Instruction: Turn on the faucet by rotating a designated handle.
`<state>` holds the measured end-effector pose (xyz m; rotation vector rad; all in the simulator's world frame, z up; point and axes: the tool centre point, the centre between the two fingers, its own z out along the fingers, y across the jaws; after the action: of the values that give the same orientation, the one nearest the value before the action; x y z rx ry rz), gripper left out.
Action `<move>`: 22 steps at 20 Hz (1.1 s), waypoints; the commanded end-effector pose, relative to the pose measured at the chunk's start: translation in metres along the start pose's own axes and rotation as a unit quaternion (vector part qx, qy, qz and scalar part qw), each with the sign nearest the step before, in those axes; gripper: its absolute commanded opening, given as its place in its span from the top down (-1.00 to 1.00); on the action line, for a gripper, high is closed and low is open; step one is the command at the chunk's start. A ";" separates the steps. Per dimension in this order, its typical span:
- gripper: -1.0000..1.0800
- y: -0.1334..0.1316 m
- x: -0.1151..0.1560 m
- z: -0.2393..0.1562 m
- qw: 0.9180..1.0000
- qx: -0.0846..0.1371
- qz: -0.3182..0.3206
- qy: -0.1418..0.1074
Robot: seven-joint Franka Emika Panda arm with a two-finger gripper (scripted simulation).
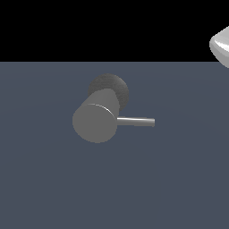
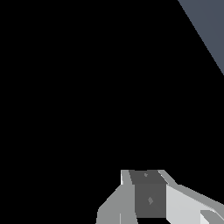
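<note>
The faucet [image 1: 95, 120] is a thick matte grey cylinder with its flat round end face toward the camera, on a darker round base [image 1: 112, 87]. The handle [image 1: 136, 121], a thin shiny rod, sticks out level toward the exterior view's right. A white glossy part of my arm [image 1: 220, 44] shows at the upper right edge of the exterior view, far from the handle. My gripper [image 2: 148, 176] shows only in the wrist view. Its fingers [image 2: 114, 202] stand together with no gap and hold nothing. The faucet is out of the wrist view.
A flat blue-grey floor [image 1: 170, 188] lies all around the faucet. A wedge of it [image 2: 208, 22] shows in the wrist view, and the remainder of that view is black.
</note>
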<state>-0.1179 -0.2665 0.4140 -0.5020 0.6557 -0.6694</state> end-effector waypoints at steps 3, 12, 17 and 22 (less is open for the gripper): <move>1.00 0.035 0.037 -0.036 0.995 0.020 0.045 0.082; 1.00 0.122 0.085 -0.117 0.961 0.030 0.133 0.239; 1.00 0.163 0.095 -0.154 0.938 0.023 0.168 0.302; 1.00 0.192 0.096 -0.180 0.919 0.016 0.191 0.343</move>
<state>-0.1054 -0.2452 0.1455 -0.0919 1.3364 -0.4821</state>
